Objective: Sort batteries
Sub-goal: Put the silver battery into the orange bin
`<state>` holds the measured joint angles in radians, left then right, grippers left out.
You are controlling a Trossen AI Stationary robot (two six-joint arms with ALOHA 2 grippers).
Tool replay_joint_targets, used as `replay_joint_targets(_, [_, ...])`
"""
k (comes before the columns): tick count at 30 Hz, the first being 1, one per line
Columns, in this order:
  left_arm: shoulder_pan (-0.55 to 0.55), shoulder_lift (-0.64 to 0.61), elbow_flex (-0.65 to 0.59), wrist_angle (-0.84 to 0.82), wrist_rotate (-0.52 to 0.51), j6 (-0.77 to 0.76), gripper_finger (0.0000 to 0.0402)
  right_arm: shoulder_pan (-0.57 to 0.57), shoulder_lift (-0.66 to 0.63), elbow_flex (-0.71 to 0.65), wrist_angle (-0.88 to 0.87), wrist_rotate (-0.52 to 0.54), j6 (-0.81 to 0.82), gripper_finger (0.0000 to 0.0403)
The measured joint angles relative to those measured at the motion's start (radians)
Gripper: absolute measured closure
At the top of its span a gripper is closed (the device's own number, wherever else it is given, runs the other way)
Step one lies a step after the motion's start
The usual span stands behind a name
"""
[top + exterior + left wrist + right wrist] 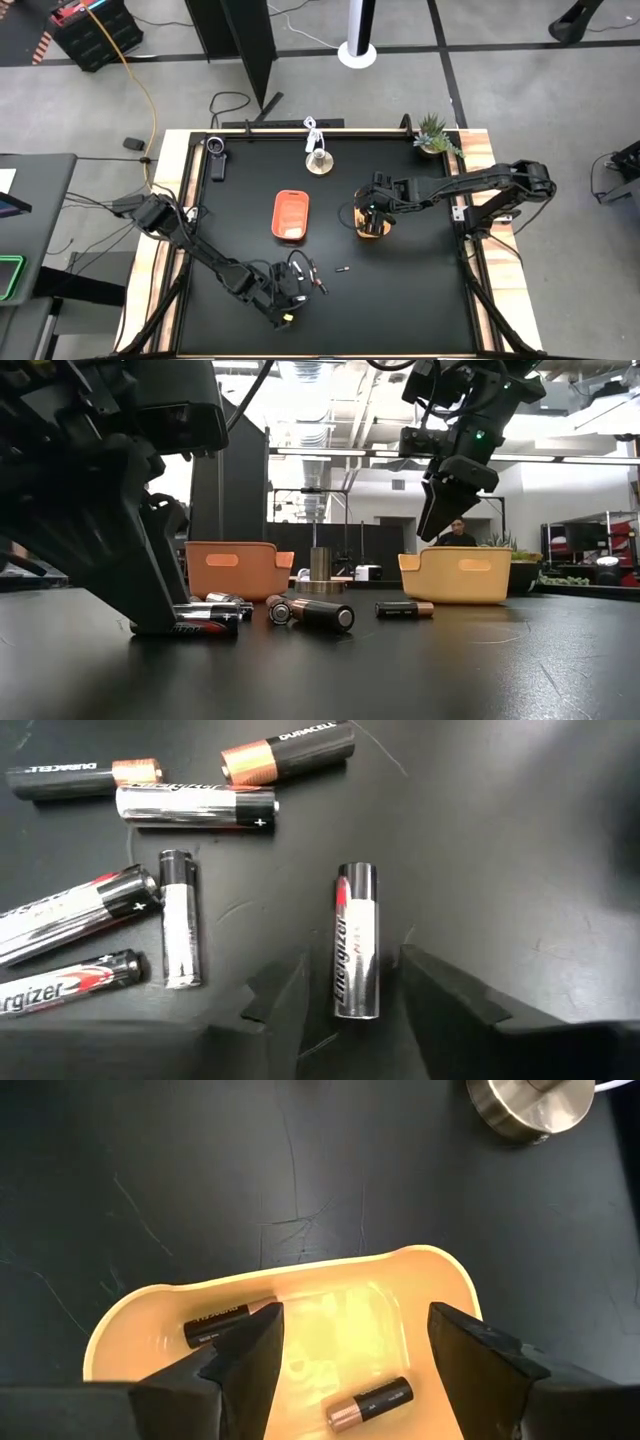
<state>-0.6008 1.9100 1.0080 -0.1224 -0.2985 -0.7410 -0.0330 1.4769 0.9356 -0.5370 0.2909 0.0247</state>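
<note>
Glossy metallic batteries (356, 942); matt black table (520, 850), faintly scratched; smooth plastic yellow tray (130, 1315)

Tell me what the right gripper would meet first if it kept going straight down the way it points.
The right gripper hangs open over the yellow tray. Going straight on, it would likely reach the tray's bare floor between the two dark-and-copper batteries lying inside, though its fingers might graze them; depth is hard to judge.

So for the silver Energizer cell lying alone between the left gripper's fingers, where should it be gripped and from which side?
Probably across its mid-body, coming straight down from above. The Energizer cell lies flat on the table, lengthwise between the left gripper fingers, which flank its round sides. It sits clear of the other batteries.
</note>
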Motion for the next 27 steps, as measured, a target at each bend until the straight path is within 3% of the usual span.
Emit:
replay_joint_targets(7, [0.001,0.001,-0.001,-0.031,0.012,0.023,0.0362,0.0,0.0,0.0,0.0,0.0,0.001,0.0139])
replay_joint_targets(21, [0.001,-0.048,-0.004,-0.059,0.037,0.102,0.0362,0.0,0.0,0.0,0.0,0.0,0.004,0.0139])
replay_joint_targets(27, [-0.001,-0.121,-0.009,-0.167,0.024,0.141,0.0362,0.0,0.0,0.0,0.0,0.0,0.004,0.0139])
